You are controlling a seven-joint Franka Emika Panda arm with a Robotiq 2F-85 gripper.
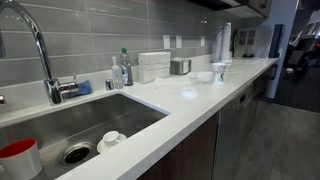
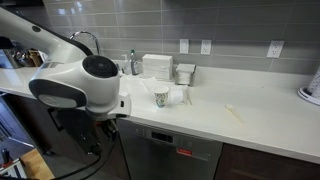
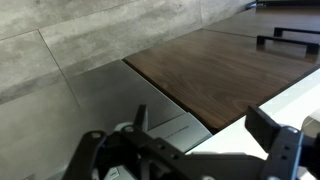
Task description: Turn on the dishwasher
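The dishwasher [image 2: 170,157] is a grey brushed-metal front under the white counter, with a small red label near its top edge. It also shows in an exterior view [image 1: 236,122] and in the wrist view [image 3: 105,95]. In the wrist view my gripper [image 3: 205,132] is open and empty, its two dark fingers spread over the dishwasher's top corner, where it meets the counter edge. In an exterior view my white arm [image 2: 75,85] bends down in front of the counter to the left of the dishwasher. The gripper itself is visible there.
A dark brown wood cabinet door [image 3: 230,70] with bar handles adjoins the dishwasher. The white counter [image 2: 250,120] carries a paper cup [image 2: 161,96], white boxes [image 2: 158,66] and a soap bottle [image 1: 123,70]. A sink [image 1: 90,125] with a faucet [image 1: 45,55] holds cups.
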